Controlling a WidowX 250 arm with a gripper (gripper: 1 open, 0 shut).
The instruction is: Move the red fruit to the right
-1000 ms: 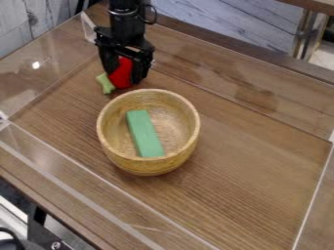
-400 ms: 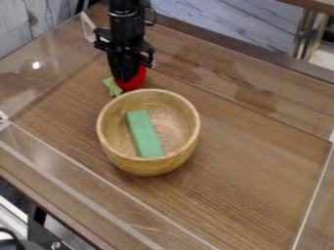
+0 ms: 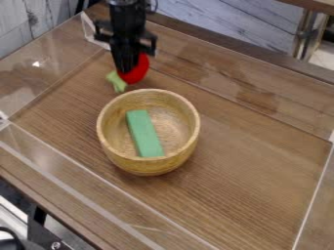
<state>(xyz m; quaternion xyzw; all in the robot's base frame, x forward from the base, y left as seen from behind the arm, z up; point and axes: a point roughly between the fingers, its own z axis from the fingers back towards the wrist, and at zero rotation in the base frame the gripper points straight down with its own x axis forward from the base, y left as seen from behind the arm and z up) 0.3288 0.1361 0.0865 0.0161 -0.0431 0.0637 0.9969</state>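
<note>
The gripper (image 3: 131,66) is clenching the fruit (image 3: 133,68) just above the table (image 3: 248,176), behind the bowl (image 3: 148,131); a loose pinch would risk it slipping into the bowl

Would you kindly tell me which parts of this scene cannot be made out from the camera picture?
Camera view:
- Tool fingertips: blurred, merging with the red fruit.
- Fruit's upper part: covered by the tool.
- Arm above the tool: cut off by the top edge.
- Table under the bowl: hidden by it.
</note>
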